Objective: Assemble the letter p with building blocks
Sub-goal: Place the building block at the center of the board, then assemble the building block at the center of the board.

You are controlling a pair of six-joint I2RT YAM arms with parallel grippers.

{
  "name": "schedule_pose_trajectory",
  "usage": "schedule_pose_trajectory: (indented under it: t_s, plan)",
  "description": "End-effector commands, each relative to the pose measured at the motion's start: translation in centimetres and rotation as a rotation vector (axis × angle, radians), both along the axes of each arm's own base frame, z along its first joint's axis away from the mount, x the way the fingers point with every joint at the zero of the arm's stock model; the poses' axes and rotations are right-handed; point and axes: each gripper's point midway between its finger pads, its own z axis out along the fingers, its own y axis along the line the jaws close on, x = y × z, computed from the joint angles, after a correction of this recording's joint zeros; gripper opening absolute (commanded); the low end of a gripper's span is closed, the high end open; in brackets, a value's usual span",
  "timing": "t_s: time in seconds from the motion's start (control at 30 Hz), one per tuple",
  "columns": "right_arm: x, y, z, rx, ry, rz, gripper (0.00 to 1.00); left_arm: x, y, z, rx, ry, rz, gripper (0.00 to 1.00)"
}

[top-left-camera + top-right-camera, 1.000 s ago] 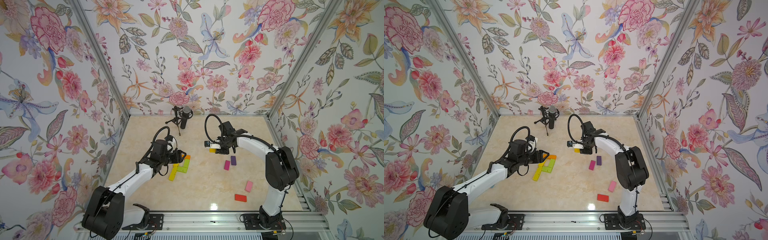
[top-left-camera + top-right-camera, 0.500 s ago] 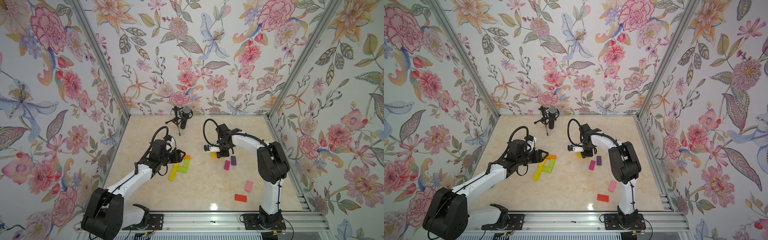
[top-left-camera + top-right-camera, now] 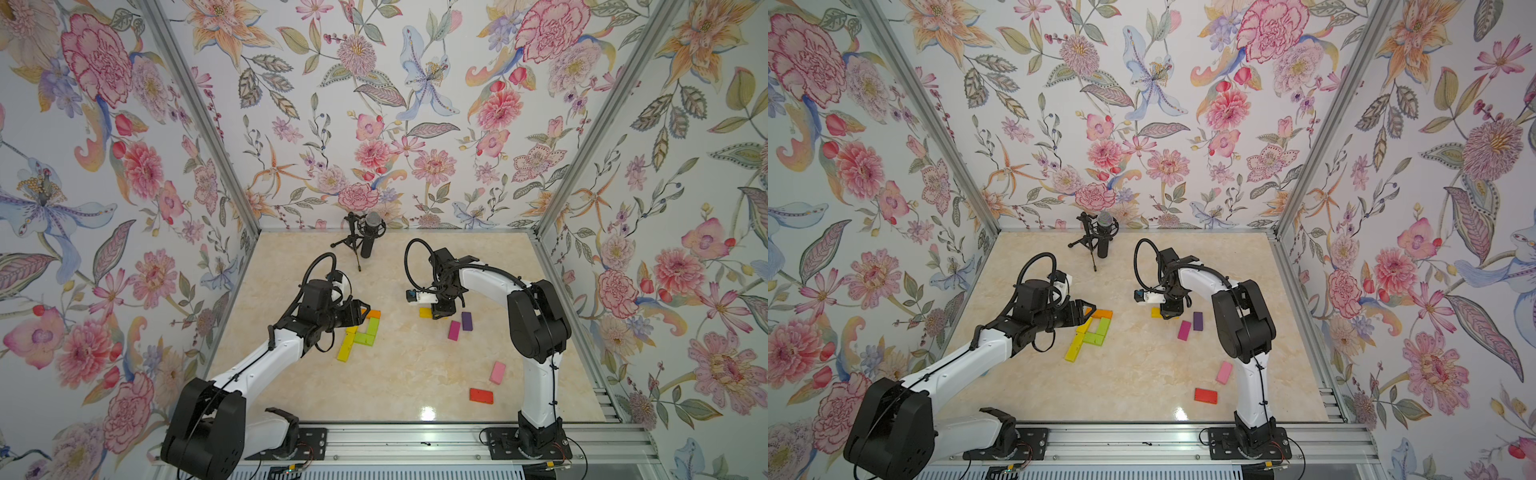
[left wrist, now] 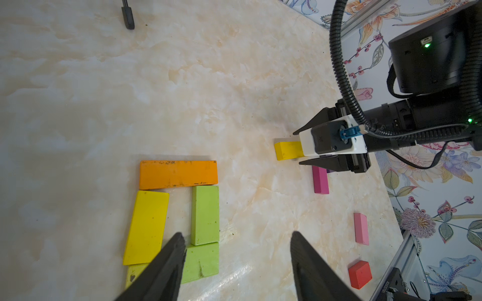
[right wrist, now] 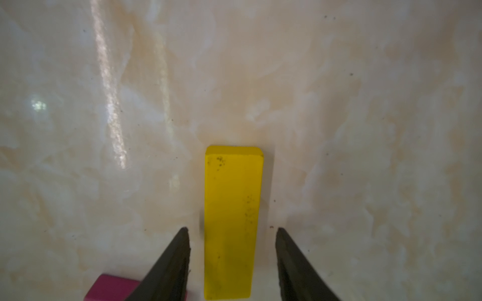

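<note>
Several building blocks lie joined at the left: an orange bar (image 4: pixel 178 174) across the top, a yellow bar (image 4: pixel 146 226) and a lime green bar (image 4: pixel 205 215) below it, and another green one (image 4: pixel 202 262) closing the loop. My left gripper (image 4: pixel 236 234) hovers open over this group (image 3: pixel 365 332) with nothing between its fingers. A loose yellow block (image 5: pixel 232 195) lies flat on the table. My right gripper (image 5: pixel 232 229) stands open astride it, with a gap on both sides; in both top views the block (image 3: pixel 424 312) (image 3: pixel 1155 312) peeks out from under that gripper.
A magenta block (image 3: pixel 454 331) and a purple block (image 3: pixel 467 321) lie just right of the right gripper. A pink block (image 3: pixel 497 372) and a red block (image 3: pixel 481 395) lie nearer the front right. A microphone on a tripod (image 3: pixel 370 237) stands at the back.
The right gripper came down with the yellow block, then opened and let it go onto the table. The left arm has stayed where it was.
</note>
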Motion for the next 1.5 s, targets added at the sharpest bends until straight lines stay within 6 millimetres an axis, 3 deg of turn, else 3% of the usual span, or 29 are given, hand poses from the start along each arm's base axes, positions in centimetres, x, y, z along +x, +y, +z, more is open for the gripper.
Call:
schedule_pose_trajectory:
  t_s: [0.0,0.03,0.2,0.33,0.47,0.57,0.63,0.8,0.9,1.1,1.2,1.3,1.47]
  plan:
    - [0.5,1.3,2.4,0.110,-0.001,-0.021,0.59,0.4,0.9,0.6,0.010,-0.017,0.043,0.66]
    - [0.9,1.6,3.2,0.135,-0.026,-0.026,0.68,0.4,1.0,0.6,0.009,-0.016,0.045,0.66]
    - [1.7,2.7,7.4,0.264,-0.089,-0.048,0.72,0.5,1.0,0.8,0.006,-0.020,0.051,0.66]
    - [2.7,2.5,10.6,0.324,-0.140,-0.135,0.72,0.5,1.0,0.7,0.002,-0.016,0.053,0.66]
    - [8.2,0.2,13.9,0.390,-0.171,-0.655,0.69,0.5,0.7,0.5,-0.008,-0.015,0.047,0.66]
    - [9.8,-2.1,13.4,0.320,-0.170,-0.949,0.68,0.7,0.6,0.1,-0.004,-0.005,0.039,0.65]
    - [9.0,-2.5,12.7,0.315,-0.109,-1.049,0.69,0.8,0.4,0.1,-0.005,-0.003,0.032,0.65]
    - [3.6,-2.0,10.4,0.329,0.082,-1.212,0.81,0.9,-0.2,0.3,-0.007,-0.009,0.017,0.65]
    - [0.7,-2.5,9.6,0.289,0.089,-1.256,0.85,0.9,-0.9,0.1,-0.009,-0.008,0.004,0.65]
    - [-3.4,-6.6,9.3,0.172,0.023,-1.319,0.86,1.0,-1.9,-1.0,-0.009,0.014,-0.033,0.65]
    - [-4.5,-8.5,9.1,0.154,0.094,-1.471,0.83,1.1,-2.2,-1.1,-0.001,0.017,-0.052,0.65]
    - [-5.3,-7.7,9.2,0.204,0.112,-1.531,0.82,1.5,-2.4,-0.9,0.006,0.009,-0.062,0.65]
    - [-6.6,-7.1,7.1,0.188,0.097,-1.558,0.81,1.8,-2.9,-1.0,0.000,0.009,-0.079,0.64]
